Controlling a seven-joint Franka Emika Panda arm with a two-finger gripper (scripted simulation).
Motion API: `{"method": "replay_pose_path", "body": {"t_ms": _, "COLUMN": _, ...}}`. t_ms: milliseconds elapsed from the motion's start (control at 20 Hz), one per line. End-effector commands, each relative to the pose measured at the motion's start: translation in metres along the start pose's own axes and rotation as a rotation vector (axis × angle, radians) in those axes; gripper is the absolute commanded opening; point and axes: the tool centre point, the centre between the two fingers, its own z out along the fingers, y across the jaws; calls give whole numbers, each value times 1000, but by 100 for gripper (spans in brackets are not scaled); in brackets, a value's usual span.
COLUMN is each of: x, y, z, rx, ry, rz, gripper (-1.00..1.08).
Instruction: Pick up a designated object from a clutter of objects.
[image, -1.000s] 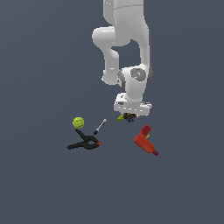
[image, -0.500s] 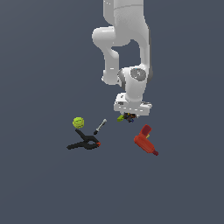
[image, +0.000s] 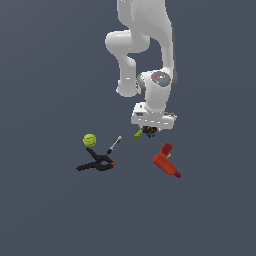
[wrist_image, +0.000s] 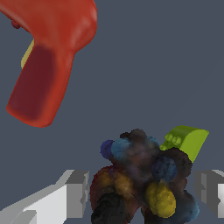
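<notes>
Gripper (wrist_image: 142, 192) closed, fingers (wrist_image: 78, 192) either side of dark lump (wrist_image: 140, 179), holding it, green wedge (wrist_image: 186, 141) just beside, red drill (wrist_image: 48, 52) apart, no readable writing anywhere.

The gripper (image: 150, 131) holds the dark lump (image: 148, 132) beside the yellow-green wedge (image: 138, 134).

Exterior view stands far off; wrist view looks down close, sharing the red drill (image: 166, 160).
</notes>
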Motion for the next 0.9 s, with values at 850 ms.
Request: {"method": "replay_pose_path", "body": {"t_ms": 850, "x": 2, "y": -36, "z": -155, "rx": 2, "ry": 0, "rz": -1, "gripper": -100}}
